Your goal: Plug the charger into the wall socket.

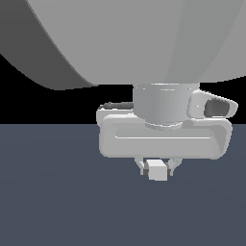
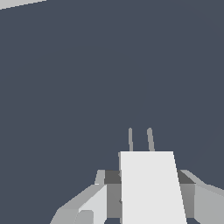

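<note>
The charger (image 1: 157, 171) is a small white cube held between the two fingers of my gripper (image 1: 157, 166), just above the dark floor. In the wrist view the charger (image 2: 151, 188) fills the space between the fingers (image 2: 110, 192), and two thin grey prongs (image 2: 140, 140) stick out from its front face. The gripper is shut on it. I cannot make out the wall socket. A pale sliver (image 2: 17, 3) shows at one corner of the wrist view, and I cannot tell what it is.
The arm's large grey link (image 1: 134, 43) fills the upper part of the exterior view and hides what lies behind it. A flat dark blue-grey floor (image 1: 57, 202) spreads under the gripper.
</note>
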### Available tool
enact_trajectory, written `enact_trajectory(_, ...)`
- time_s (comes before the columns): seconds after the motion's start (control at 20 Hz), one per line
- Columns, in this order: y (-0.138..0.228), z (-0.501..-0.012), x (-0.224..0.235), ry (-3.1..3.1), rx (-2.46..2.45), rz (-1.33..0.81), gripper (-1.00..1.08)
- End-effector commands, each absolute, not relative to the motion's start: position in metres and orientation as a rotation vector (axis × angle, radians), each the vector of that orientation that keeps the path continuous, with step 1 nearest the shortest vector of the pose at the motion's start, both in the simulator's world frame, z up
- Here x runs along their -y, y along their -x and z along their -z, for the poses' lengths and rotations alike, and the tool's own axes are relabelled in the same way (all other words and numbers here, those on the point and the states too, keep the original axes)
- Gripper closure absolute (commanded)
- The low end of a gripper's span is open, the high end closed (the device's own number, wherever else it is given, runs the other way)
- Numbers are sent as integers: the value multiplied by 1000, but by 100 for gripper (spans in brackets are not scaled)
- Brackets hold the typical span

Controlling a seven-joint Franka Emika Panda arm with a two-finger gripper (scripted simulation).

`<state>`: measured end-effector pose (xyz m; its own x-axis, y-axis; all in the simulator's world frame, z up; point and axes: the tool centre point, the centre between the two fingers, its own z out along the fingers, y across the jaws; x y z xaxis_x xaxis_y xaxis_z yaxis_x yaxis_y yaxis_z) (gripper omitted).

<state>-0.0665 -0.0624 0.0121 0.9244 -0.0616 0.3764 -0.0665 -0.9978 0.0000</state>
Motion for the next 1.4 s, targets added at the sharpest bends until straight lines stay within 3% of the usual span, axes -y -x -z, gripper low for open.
enact_trajectory(0.0, 66, -12, 63, -3069, 103, -600, 108)
enact_trajectory(0.55, 61, -21, 58, -3075, 49, -602, 108)
enact_trajectory(1.35, 25, -88, 18, -3101, -382, -609, 108)
